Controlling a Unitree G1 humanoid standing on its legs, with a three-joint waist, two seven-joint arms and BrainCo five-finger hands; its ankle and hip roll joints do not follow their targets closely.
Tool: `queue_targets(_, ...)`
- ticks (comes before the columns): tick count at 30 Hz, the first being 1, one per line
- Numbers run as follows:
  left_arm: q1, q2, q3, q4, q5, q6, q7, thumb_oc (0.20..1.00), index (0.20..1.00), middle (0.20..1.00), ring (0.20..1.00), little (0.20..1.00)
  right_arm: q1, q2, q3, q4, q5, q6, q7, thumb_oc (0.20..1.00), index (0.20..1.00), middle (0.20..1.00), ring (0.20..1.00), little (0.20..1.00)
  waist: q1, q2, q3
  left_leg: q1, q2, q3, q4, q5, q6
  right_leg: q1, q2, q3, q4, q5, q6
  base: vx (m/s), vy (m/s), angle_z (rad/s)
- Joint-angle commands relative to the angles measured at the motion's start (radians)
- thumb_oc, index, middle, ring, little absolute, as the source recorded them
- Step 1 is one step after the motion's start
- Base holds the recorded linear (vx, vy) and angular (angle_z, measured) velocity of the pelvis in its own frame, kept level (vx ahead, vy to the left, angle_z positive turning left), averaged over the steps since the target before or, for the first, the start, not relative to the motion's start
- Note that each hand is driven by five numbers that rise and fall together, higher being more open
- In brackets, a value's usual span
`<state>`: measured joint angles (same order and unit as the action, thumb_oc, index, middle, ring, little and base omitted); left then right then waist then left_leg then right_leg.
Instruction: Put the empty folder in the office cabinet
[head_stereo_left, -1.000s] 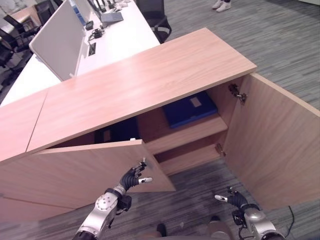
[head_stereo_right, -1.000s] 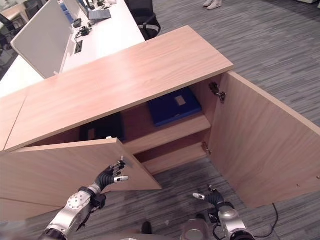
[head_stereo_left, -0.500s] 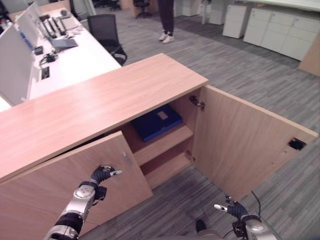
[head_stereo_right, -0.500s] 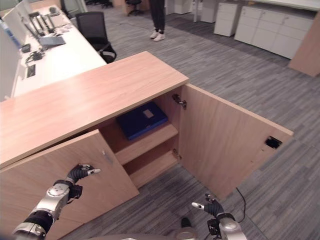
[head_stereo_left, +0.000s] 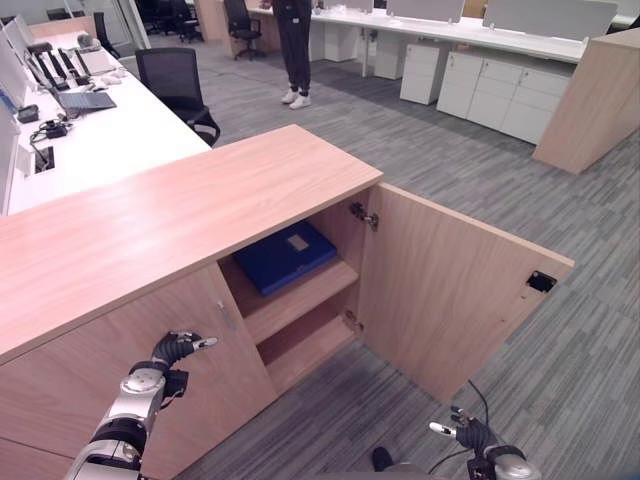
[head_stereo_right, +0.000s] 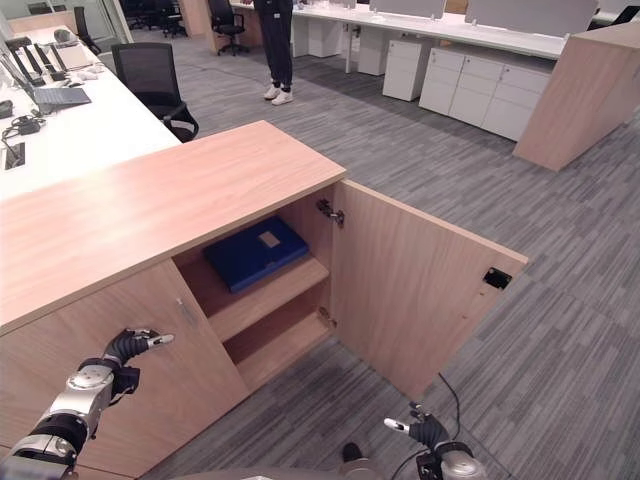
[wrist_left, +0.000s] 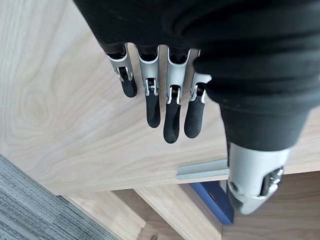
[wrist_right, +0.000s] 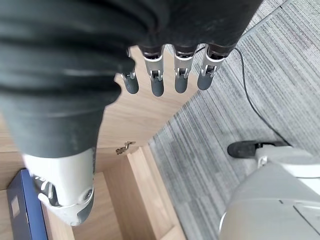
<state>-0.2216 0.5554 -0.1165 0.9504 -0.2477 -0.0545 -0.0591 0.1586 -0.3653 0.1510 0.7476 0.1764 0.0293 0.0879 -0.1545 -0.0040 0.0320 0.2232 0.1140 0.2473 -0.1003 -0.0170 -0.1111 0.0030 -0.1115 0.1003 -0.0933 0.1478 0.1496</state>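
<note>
Left hand at 8 o'clock in the head views, fingers straight and holding nothing, just in front of the light wooden left cabinet door, nearly closed. Right hand low at 5 o'clock, fingers loose too, empty, well apart from the wide-open right wooden door. Flat dark blue folder already lying on the upper wooden shelf inside the cabinet, near 12 o'clock from the hands. Step in hand, probably: shutting the doors. Next: push the left door fully shut, then swing the right one closed.
</note>
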Motion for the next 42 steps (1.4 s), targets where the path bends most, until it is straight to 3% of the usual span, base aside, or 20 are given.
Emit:
queue_targets(1, -0.083, 0.027, 0.043, -0.018, 0.018, -0.071, 0.039, 1.0, 1.0, 1.0, 1.0, 1.0, -0.058, -0.002, -0.012, -0.022, 0.016, -0.04, 0.003, 1.0, 1.0, 1.0, 1.0, 1.0, -0.009, 0.024, 0.034, -0.001, -0.023, -0.02, 0.025, -0.06, 0.024, 0.037, -0.053, -0.038, 0.095, -0.148, 0.09, 0.0, 0.0, 0.0)
queue_targets(6, 0.075, -0.09, -0.005, -0.349, 0.015, -0.078, 0.027, 1.0, 1.0, 1.0, 1.0, 1.0, -0.088, 0.022, -0.069, 0.007, 0.021, -0.029, -0.021, 1.0, 1.0, 1.0, 1.0, 1.0, 0.024, 0.026, 0.06, -0.007, -0.027, -0.014, 0.03, -0.072, 0.042, -0.005, -0.064, -0.094, 0.19, -0.154, 0.097, -0.06, 0.013, -0.06)
queue_targets(8, 0.123, -0.117, -0.024, -0.435, 0.014, -0.076, 0.009, 1.0, 1.0, 1.0, 1.0, 1.0, -0.097, 0.033, -0.094, 0.008, 0.026, -0.024, -0.032, 1.0, 1.0, 1.0, 1.0, 1.0, 0.036, 0.031, 0.081, -0.009, -0.02, -0.01, 0.03, -0.072, 0.044, -0.036, -0.076, -0.159, 0.261, -0.163, 0.102, -0.09, -0.022, 0.0)
queue_targets(10, 0.164, -0.137, -0.042, -0.498, -0.006, -0.067, -0.015, 1.0, 1.0, 1.0, 1.0, 1.0, -0.108, 0.038, -0.114, 0.01, 0.022, -0.019, -0.045, 1.0, 1.0, 1.0, 1.0, 1.0, 0.061, 0.035, 0.097, -0.008, -0.014, 0.005, 0.033, -0.076, 0.039, -0.053, -0.137, -0.28, 0.299, -0.137, 0.108, -0.06, -0.08, -0.09)
queue_targets(11, 0.165, -0.137, -0.043, -0.5, -0.006, -0.066, -0.015, 1.0, 1.0, 1.0, 1.0, 1.0, -0.107, 0.038, -0.115, 0.01, 0.022, -0.019, -0.045, 1.0, 1.0, 1.0, 1.0, 1.0, 0.059, 0.034, 0.097, -0.008, -0.014, 0.001, 0.034, -0.076, 0.039, -0.052, -0.139, -0.283, 0.3, -0.139, 0.108, -0.03, -0.179, -0.45)
queue_targets(12, 0.202, -0.15, -0.053, -0.546, -0.024, -0.058, -0.04, 1.0, 1.0, 1.0, 1.0, 1.0, -0.115, 0.044, -0.122, 0.012, 0.017, -0.013, -0.052, 1.0, 1.0, 1.0, 1.0, 1.0, 0.07, 0.037, 0.102, -0.01, -0.002, 0.012, 0.039, -0.079, 0.031, -0.064, -0.198, -0.356, 0.309, -0.103, 0.109, -0.01, -0.21, -0.58)
queue_targets(13, 0.216, -0.151, -0.055, -0.565, -0.032, -0.058, -0.048, 1.0, 1.0, 1.0, 1.0, 1.0, -0.118, 0.043, -0.126, 0.011, 0.018, -0.01, -0.053, 1.0, 1.0, 1.0, 1.0, 1.0, 0.073, 0.037, 0.104, -0.014, 0.004, 0.016, 0.042, -0.079, 0.025, -0.064, -0.22, -0.377, 0.286, -0.096, 0.105, -0.01, -0.209, -0.51)
queue_targets(17, 0.254, -0.169, -0.078, -0.604, -0.086, -0.047, -0.079, 1.0, 1.0, 1.0, 1.0, 1.0, -0.142, 0.036, -0.126, 0.036, 0.014, -0.006, -0.069, 1.0, 1.0, 1.0, 1.0, 1.0, 0.077, 0.045, 0.113, -0.014, 0.036, 0.017, 0.034, -0.069, -0.009, -0.118, -0.263, -0.38, 0.184, -0.006, 0.112, 0.04, -0.362, -0.47)
queue_targets(19, 0.266, -0.163, -0.09, -0.603, -0.078, -0.049, -0.097, 1.0, 1.0, 1.0, 1.0, 1.0, -0.137, 0.035, -0.125, 0.044, 0.02, -0.007, -0.065, 1.0, 1.0, 1.0, 1.0, 1.0, 0.076, 0.044, 0.11, -0.009, 0.045, 0.031, 0.045, -0.075, -0.023, -0.103, -0.266, -0.396, 0.154, -0.015, 0.112, 0.07, -0.266, -0.62)
queue_targets(21, 0.277, -0.162, -0.093, -0.608, -0.074, -0.046, -0.104, 1.0, 1.0, 1.0, 1.0, 1.0, -0.134, 0.036, -0.124, 0.05, 0.021, -0.006, -0.061, 1.0, 1.0, 1.0, 1.0, 1.0, 0.072, 0.043, 0.108, -0.009, 0.055, 0.034, 0.06, -0.076, -0.031, -0.089, -0.26, -0.401, 0.145, -0.017, 0.112, 0.1, -0.247, -0.2)
queue_targets(22, 0.282, -0.163, -0.089, -0.61, -0.084, -0.041, -0.11, 1.0, 1.0, 1.0, 1.0, 1.0, -0.13, 0.03, -0.117, 0.053, 0.023, -0.006, -0.057, 1.0, 1.0, 1.0, 1.0, 1.0, 0.061, 0.051, 0.104, -0.01, 0.092, 0.042, 0.092, -0.068, -0.052, -0.085, -0.236, -0.4, 0.145, -0.036, 0.106, 0.18, -0.45, -0.18)
queue_targets(24, 0.302, -0.169, -0.074, -0.606, -0.103, -0.033, -0.113, 1.0, 1.0, 1.0, 1.0, 1.0, -0.133, 0.01, -0.093, 0.058, 0.022, -0.007, -0.047, 1.0, 1.0, 1.0, 1.0, 1.0, 0.046, 0.079, 0.111, -0.034, 0.161, 0.049, 0.201, -0.007, -0.081, -0.06, -0.164, -0.408, 0.131, -0.082, 0.069, 0.15, -0.436, -0.38)
queue_targets(25, 0.301, -0.17, -0.073, -0.606, -0.103, -0.033, -0.113, 1.0, 1.0, 1.0, 1.0, 1.0, -0.134, 0.01, -0.093, 0.058, 0.022, -0.007, -0.047, 1.0, 1.0, 1.0, 1.0, 1.0, 0.045, 0.079, 0.11, -0.038, 0.161, 0.048, 0.2, -0.003, -0.082, -0.063, -0.164, -0.409, 0.13, -0.079, 0.066, 0.08, -0.196, -0.45)
queue_targets(28, 0.313, -0.184, -0.05, -0.601, -0.122, -0.029, -0.107, 1.0, 1.0, 1.0, 1.0, 1.0, -0.14, -0.012, -0.069, 0.052, 0.015, -0.009, -0.044, 1.0, 1.0, 1.0, 1.0, 1.0, 0.048, 0.092, 0.123, -0.08, 0.211, 0.013, 0.337, 0.109, -0.095, -0.026, -0.093, -0.401, 0.093, -0.118, 0.023, 0.16, -0.285, -0.71)
queue_targets(29, 0.312, -0.19, -0.043, -0.589, -0.127, -0.031, -0.096, 1.0, 1.0, 1.0, 1.0, 1.0, -0.16, -0.03, -0.067, 0.06, 0.018, -0.008, -0.047, 1.0, 1.0, 1.0, 1.0, 1.0, 0.052, 0.083, 0.134, -0.099, 0.2, -0.04, 0.439, 0.143, -0.091, -0.002, -0.064, -0.377, 0.081, -0.134, -0.004, 0.18, -0.258, -0.78)
queue_targets(31, 0.311, -0.193, -0.043, -0.587, -0.135, -0.03, -0.092, 1.0, 1.0, 1.0, 1.0, 1.0, -0.168, -0.035, -0.07, 0.066, 0.023, -0.006, -0.053, 1.0, 1.0, 1.0, 1.0, 1.0, 0.057, 0.075, 0.14, -0.123, 0.187, -0.061, 0.496, 0.158, -0.092, 0.01, -0.06, -0.372, 0.075, -0.142, -0.011, 0.13, -0.194, -0.33)
queue_targets(33, 0.314, -0.195, -0.04, -0.589, -0.148, -0.03, -0.088, 1.0, 1.0, 1.0, 1.0, 1.0, -0.176, -0.044, -0.079, 0.074, 0.035, -0.005, -0.06, 1.0, 1.0, 1.0, 1.0, 1.0, 0.068, 0.059, 0.146, -0.162, 0.154, -0.07, 0.528, 0.127, -0.077, 0.023, -0.057, -0.354, 0.066, -0.154, -0.019, 0.16, -0.17, -0.44)
queue_targets(36, 0.327, -0.201, -0.041, -0.589, -0.143, -0.029, -0.087, 1.0, 1.0, 1.0, 1.0, 1.0, -0.2, -0.059, -0.087, 0.096, 0.039, -0.005, -0.071, 1.0, 1.0, 1.0, 1.0, 1.0, 0.103, 0.049, 0.145, -0.216, 0.084, -0.096, 0.442, 0.041, -0.05, 0.054, -0.058, -0.325, 0.043, -0.168, -0.008, 0.2, -0.037, -0.51)
queue_targets(39, 0.328, -0.197, -0.053, -0.578, -0.139, -0.032, -0.093, 1.0, 1.0, 1.0, 1.0, 1.0, -0.239, -0.089, -0.1, 0.115, 0.045, -0.016, -0.087, 1.0, 1.0, 1.0, 1.0, 1.0, 0.127, 0.062, 0.146, -0.212, 0.074, -0.126, 0.293, 0.047, -0.059, 0.097, -0.042, -0.324, 0.033, -0.18, 0.004, 0.14, 0.032, -0.34)
queue_targets(42, 0.331, -0.188, -0.059, -0.579, -0.134, -0.032, -0.098, 1.0, 1.0, 1.0, 1.0, 1.0, -0.257, -0.115, -0.111, 0.108, 0.043, -0.022, -0.093, 1.0, 1.0, 1.0, 1.0, 1.0, 0.131, 0.065, 0.134, -0.182, 0.072, -0.134, 0.269, 0.055, -0.065, 0.12, -0.041, -0.336, 0.027, -0.181, 0.006, 0.11, 0.024, -0.29)
